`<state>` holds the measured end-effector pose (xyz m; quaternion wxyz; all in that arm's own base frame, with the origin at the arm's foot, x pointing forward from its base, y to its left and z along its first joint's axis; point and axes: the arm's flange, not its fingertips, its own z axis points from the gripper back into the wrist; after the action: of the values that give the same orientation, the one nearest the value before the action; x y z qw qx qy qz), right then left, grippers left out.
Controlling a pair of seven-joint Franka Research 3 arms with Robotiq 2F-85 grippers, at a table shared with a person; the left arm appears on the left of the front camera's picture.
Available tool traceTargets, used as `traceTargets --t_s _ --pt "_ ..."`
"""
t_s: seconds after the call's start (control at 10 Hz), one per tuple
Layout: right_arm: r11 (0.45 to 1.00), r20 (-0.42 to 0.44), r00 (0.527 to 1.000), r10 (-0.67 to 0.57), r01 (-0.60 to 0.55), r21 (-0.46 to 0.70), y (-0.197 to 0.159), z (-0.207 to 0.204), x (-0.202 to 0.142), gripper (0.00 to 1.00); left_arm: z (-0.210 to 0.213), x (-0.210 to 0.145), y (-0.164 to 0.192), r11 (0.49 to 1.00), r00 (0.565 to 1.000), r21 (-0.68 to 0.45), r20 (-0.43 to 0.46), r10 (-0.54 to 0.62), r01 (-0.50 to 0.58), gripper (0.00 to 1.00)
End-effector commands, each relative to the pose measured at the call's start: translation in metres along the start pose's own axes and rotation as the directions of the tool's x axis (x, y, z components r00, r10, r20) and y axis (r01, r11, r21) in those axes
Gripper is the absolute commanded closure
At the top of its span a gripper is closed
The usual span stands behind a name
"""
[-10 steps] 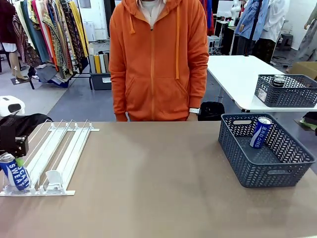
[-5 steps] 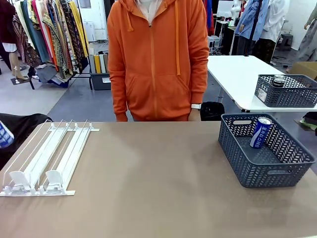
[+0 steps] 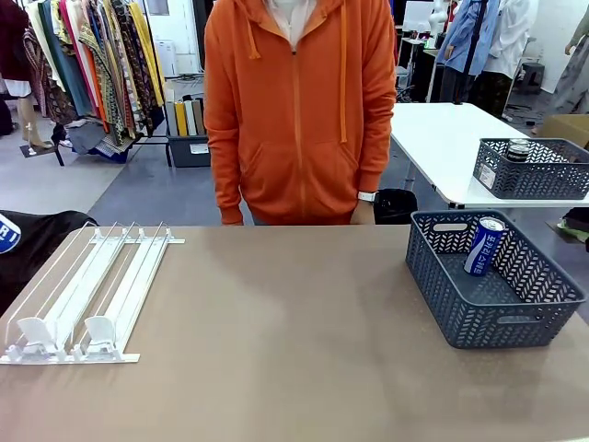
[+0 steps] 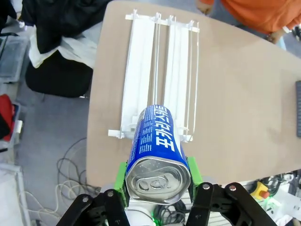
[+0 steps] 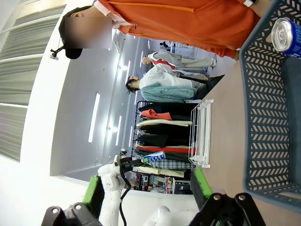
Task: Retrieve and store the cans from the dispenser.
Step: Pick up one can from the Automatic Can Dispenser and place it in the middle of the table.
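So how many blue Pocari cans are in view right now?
2: one can clamped in the left gripper above the dispenser, another can leaning inside the near grey basket.

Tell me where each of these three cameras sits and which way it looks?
Front: fixed at the robot's side, facing the person across the table.
Left wrist: above the dispenser, looking down; left gripper holds a can.
Right wrist: rolled sideways, open right gripper level toward the dispenser.
All three show the dispenser.

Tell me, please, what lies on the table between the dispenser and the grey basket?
Nothing: in the front view the tabletop between dispenser and basket is bare.
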<state>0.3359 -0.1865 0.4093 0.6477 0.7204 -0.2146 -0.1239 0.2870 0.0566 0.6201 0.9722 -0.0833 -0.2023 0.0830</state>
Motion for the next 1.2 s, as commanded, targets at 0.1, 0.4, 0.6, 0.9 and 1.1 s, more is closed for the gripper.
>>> traceTargets --t_s 0.1,0.4,0.6,0.9,1.1 --pt "1.000 -0.016 1.000 0.009 -0.009 -0.002 0.001 0.000 -0.001 0.00 0.005 0.002 -0.007 1.000 1.000 0.027 0.012 -0.016 0.016 1.00" --pt "1.000 -0.016 1.000 0.009 -0.009 -0.002 0.001 0.000 -0.001 0.00 -0.008 0.002 -0.049 0.994 0.996 -0.106 0.093 0.004 0.006 1.00" --pt "1.000 -0.016 1.000 0.009 -0.009 -0.002 0.001 0.000 -0.001 0.00 -0.008 0.007 -0.130 0.972 0.979 -0.169 0.150 -0.136 0.161 1.00" --pt "1.000 -0.016 1.000 0.009 -0.009 -0.002 0.001 0.000 -0.001 0.00 -0.048 -0.003 -0.276 0.899 0.911 -0.148 0.101 -0.401 0.412 1.00" --pt "1.000 -0.016 1.000 0.009 -0.009 -0.002 0.001 0.000 -0.001 0.00 -0.100 -0.033 -0.376 0.812 0.815 -0.074 0.008 -0.579 0.578 1.00"
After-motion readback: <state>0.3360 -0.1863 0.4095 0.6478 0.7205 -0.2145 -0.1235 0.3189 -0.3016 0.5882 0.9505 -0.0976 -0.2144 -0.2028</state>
